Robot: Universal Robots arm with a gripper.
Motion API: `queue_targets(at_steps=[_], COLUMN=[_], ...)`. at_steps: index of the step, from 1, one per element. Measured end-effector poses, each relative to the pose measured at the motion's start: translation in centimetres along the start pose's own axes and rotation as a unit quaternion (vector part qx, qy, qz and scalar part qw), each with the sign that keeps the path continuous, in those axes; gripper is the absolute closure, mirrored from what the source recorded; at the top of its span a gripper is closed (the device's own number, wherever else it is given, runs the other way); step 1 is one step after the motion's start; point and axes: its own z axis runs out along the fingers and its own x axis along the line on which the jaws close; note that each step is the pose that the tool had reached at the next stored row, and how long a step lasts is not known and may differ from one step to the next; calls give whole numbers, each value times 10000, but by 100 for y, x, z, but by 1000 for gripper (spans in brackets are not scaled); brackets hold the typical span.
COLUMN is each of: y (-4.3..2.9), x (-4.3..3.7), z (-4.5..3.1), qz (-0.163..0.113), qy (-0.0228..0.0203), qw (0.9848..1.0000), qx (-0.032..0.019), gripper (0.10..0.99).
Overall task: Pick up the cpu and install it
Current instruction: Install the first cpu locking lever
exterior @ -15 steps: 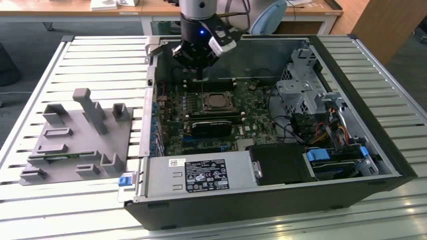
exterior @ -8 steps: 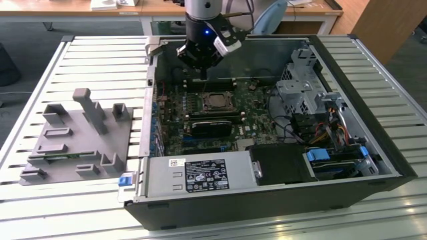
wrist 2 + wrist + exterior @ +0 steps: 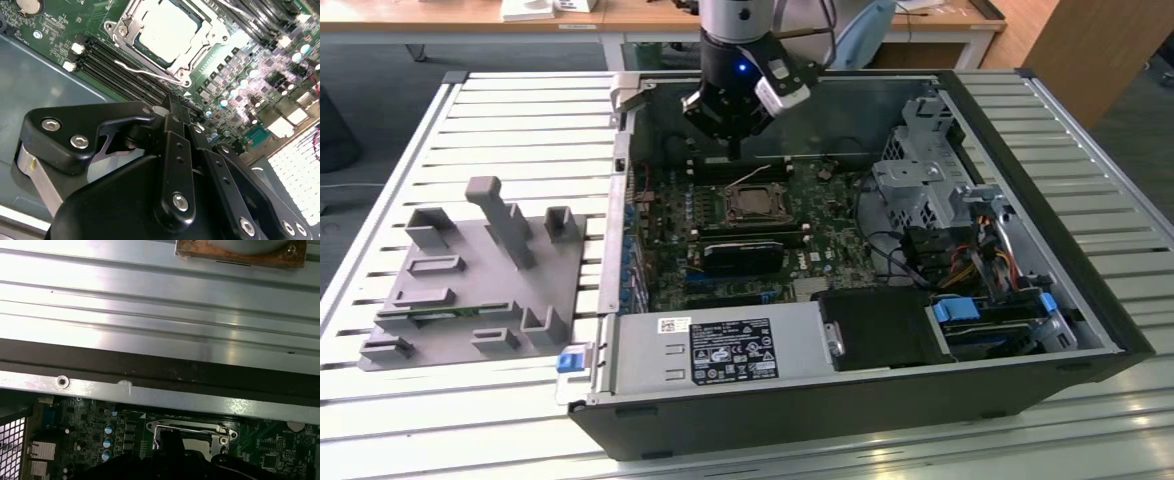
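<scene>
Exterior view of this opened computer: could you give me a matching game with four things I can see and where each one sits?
Things:
1. cpu
2. grey tray
3. gripper
4. silver box with a label

Places:
a. on the slatted table, to the exterior view's left of the computer case
b. at the near edge of the case
c. inside the metal-framed socket on the green board
d. above the board, just beyond the socket

Pairs: 1-c, 2-a, 3-d, 4-b
</scene>
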Motion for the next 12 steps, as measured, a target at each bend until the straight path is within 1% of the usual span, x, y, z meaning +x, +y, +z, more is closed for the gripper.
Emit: queue_targets(at_steps=[3, 4, 6, 8, 9, 12], y=[-1, -3, -6, -9, -11, -15], x=[-2, -4, -6, -10, -14, -44], z=[25, 34, 49, 76, 89, 127], qz=[126, 138, 150, 161, 163, 164], qy=[-8, -9, -16, -22, -22, -22], qw=[9999, 9999, 9998, 9997, 9997, 9996], qx=[-35, -60, -144, -194, -206, -208], gripper=[980, 980, 980, 980, 980, 980])
